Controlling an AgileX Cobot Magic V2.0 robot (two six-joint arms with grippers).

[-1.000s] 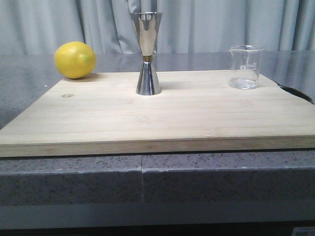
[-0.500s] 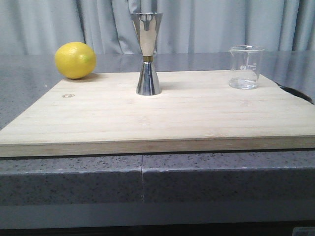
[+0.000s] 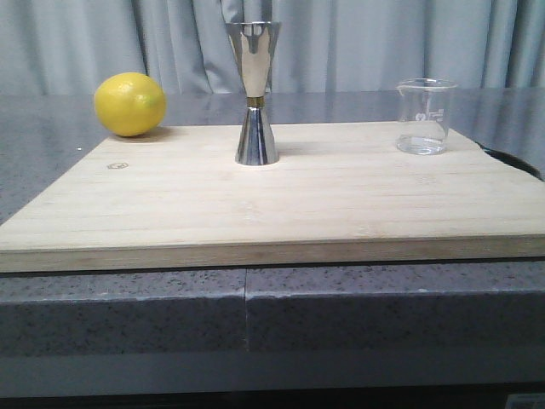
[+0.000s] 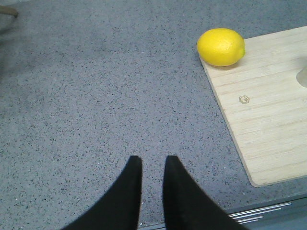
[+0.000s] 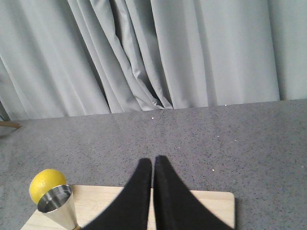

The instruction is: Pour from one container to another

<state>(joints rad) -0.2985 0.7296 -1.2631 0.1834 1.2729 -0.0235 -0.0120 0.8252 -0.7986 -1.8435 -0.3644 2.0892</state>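
Note:
The clear glass beaker (image 3: 423, 118) stands upright at the back right of the wooden board (image 3: 281, 204), with a little clear liquid in its bottom. The steel hourglass jigger (image 3: 255, 94) stands upright at the board's back middle; its open top (image 5: 56, 200) also shows in the right wrist view. Neither gripper appears in the front view. My left gripper (image 4: 152, 160) hangs over the grey countertop to the left of the board, its fingers a narrow gap apart with nothing between them. My right gripper (image 5: 153, 160) is shut and empty above the board's far edge. Neither wrist view shows the beaker.
A yellow lemon (image 3: 129, 104) lies at the board's back left corner, left of the jigger. Speckled grey countertop (image 4: 96, 96) surrounds the board. Grey curtains (image 5: 158, 52) hang behind the counter.

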